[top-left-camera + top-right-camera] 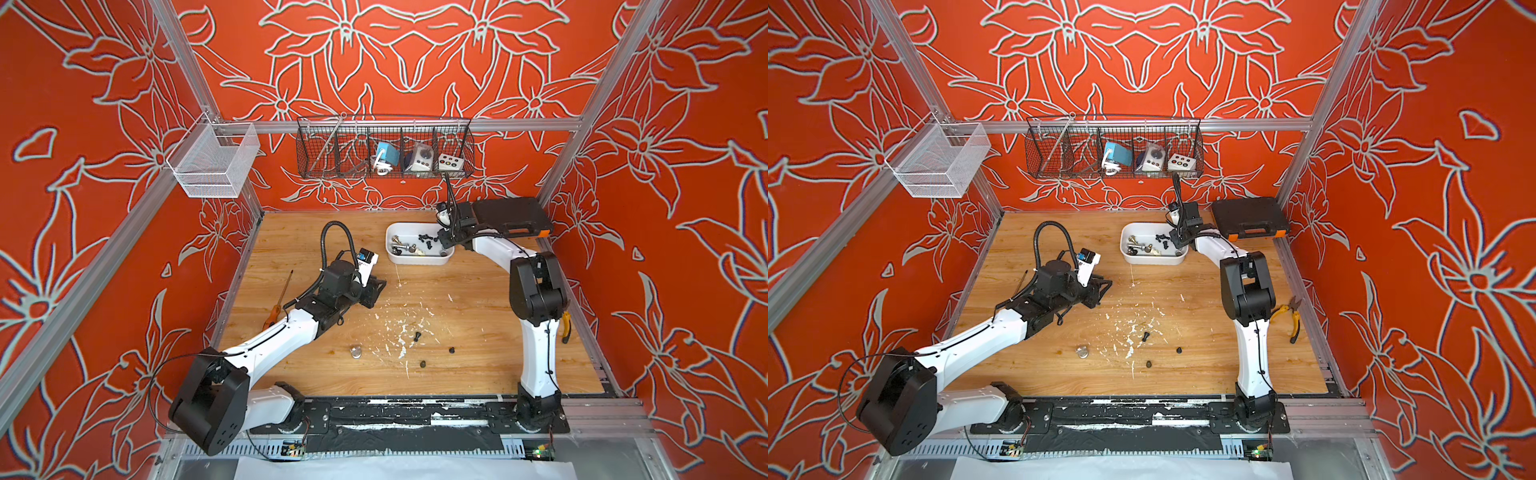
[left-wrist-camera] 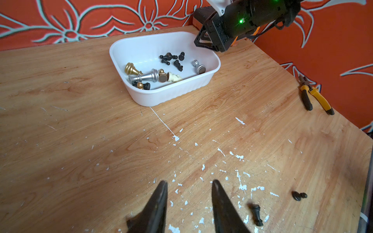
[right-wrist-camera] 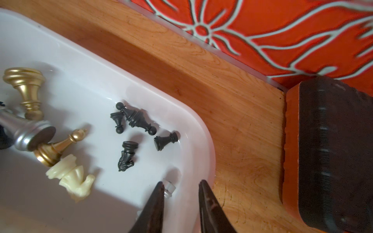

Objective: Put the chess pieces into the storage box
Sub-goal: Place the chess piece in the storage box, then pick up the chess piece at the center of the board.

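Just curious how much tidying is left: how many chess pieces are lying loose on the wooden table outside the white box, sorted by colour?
black pieces: 3
silver piece: 1
Total: 4

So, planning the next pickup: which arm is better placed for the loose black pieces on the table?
Left, probably. The left fingers hang open and empty over the table, a fallen black piece close beside them. The right fingers are far back over the box corner.
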Tool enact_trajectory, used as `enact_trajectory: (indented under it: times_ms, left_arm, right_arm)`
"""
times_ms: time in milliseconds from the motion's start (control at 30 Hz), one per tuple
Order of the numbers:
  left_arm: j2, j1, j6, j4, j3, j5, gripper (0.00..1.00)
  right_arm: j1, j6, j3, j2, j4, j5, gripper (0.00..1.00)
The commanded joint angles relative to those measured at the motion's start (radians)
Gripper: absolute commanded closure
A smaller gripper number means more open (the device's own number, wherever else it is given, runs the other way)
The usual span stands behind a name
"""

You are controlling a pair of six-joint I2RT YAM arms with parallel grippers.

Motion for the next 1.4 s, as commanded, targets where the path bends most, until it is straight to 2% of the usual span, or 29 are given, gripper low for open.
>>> enact_trajectory:
  times_ms: [0,400,733,967,1233,1367]
  left_arm:
    - [-0.015,0.007,-0.015,-0.003,-0.008,-0.007,0.63]
    - [-0.009,0.007,-0.007,-0.009,-0.009,-0.001,0.62]
    - [0.014,0.007,-0.001,-0.027,-0.001,0.021,0.62]
    - [0.014,-0.002,0.017,-0.050,-0.009,0.024,0.63]
    - [0.042,-0.058,0.050,-0.095,0.003,-0.003,0.62]
    - [0.080,-0.116,0.069,-0.128,0.027,-0.021,0.62]
  right_arm:
    - [0.007,0.020,-0.038,-0.070,0.030,-0.001,0.68]
    - [0.005,0.046,-0.172,-0.215,0.084,-0.005,0.67]
    - [0.005,0.093,-0.393,-0.408,0.132,0.015,0.66]
    - [0.005,0.191,-0.580,-0.548,0.145,0.038,0.66]
    - [0.005,0.239,-0.759,-0.701,0.109,0.083,0.65]
    - [0.005,0.268,-0.839,-0.767,0.106,0.080,0.64]
